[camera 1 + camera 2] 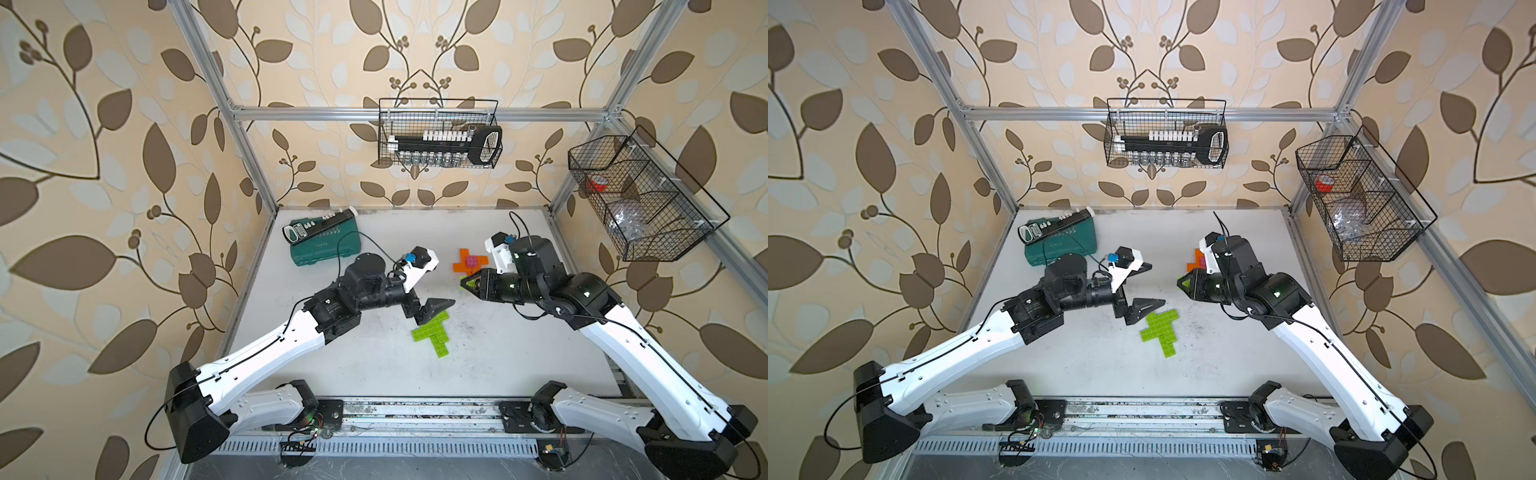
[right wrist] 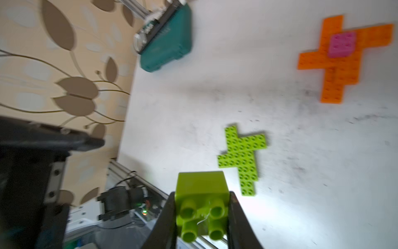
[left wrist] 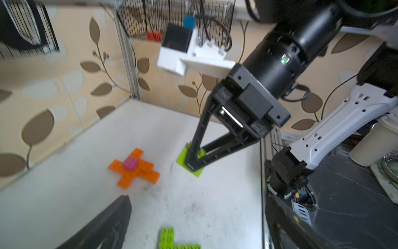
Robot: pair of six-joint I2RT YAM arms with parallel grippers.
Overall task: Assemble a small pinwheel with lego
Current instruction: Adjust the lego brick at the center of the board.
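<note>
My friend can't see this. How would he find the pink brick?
On the white table, toward the back wall, lies an orange cross. The pink brick sits on its middle. It is the only pink piece; the green cross is bare.

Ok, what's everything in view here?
green cross: 1, lime bricks, centre
orange cross: 1, orange, farther back
pink brick: 1, pink, on orange cross
green brick: 1, lime, in right gripper
tool case: 1, teal, back left
back basket: 1, black, back wall
side basket: 1, black, right wall
socket rails: 2, black, on tool case, in back basket
tape: 1, red, in side basket
table: 1, white
left gripper: 1, black, open near green cross
right gripper: 1, black, shut on green brick
</note>
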